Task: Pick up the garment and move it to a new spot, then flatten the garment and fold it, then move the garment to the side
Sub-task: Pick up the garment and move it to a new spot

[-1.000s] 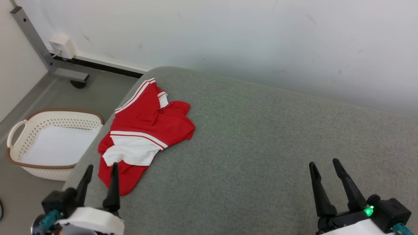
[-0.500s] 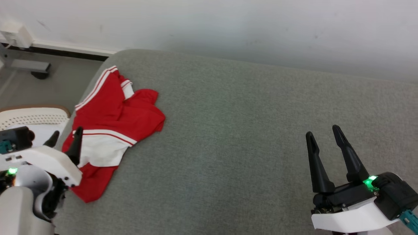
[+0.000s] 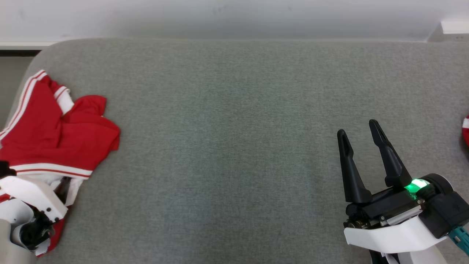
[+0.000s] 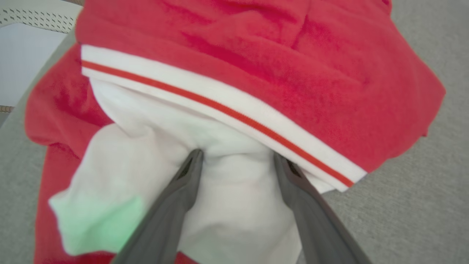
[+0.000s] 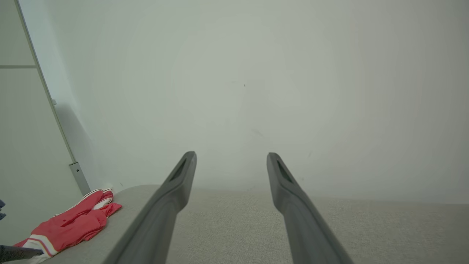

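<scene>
With left pincer [image 4: 238, 156] spread wide astride a white fold of the garment [image 3: 62, 135]: pick-up step, nothing gripped.
Crumpled at left end of grey cushion [image 3: 234, 146]; next, close on cloth and lift. Right pincer [image 3: 357, 127] open, empty.

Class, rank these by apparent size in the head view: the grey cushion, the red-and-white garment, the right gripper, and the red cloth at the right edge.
1. grey cushion
2. red-and-white garment
3. right gripper
4. red cloth, cut off by the frame
</scene>
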